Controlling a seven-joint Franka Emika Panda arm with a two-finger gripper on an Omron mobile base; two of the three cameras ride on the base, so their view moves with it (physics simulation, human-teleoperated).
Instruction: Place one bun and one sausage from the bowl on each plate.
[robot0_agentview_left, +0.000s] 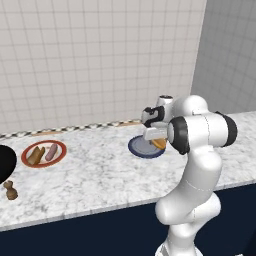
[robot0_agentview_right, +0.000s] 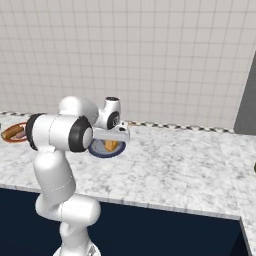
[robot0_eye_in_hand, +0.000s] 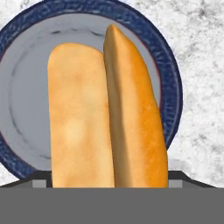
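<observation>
My gripper (robot0_eye_in_hand: 109, 177) hangs just over the dark blue plate (robot0_eye_in_hand: 26, 109), shut on a long golden bun (robot0_eye_in_hand: 105, 118) that spans the gap between its finger tips. From the left base camera the bun (robot0_agentview_left: 159, 144) shows under the hand, above the blue plate (robot0_agentview_left: 139, 148); the right base camera shows the same bun (robot0_agentview_right: 111, 145) and plate (robot0_agentview_right: 100, 150). On the white plate with the red-brown rim (robot0_agentview_left: 59, 146) lie a bun (robot0_agentview_left: 35, 156) and a pink sausage (robot0_agentview_left: 51, 152). The black bowl (robot0_agentview_left: 6, 162) is cut by the left edge, its contents hidden.
A small brown wooden piece (robot0_agentview_left: 10, 190) stands near the counter's front edge, below the bowl. The tiled wall runs along the back of the marble counter (robot0_agentview_left: 95, 175). The white plate (robot0_agentview_right: 15, 132) also sits at the far left in the right base view.
</observation>
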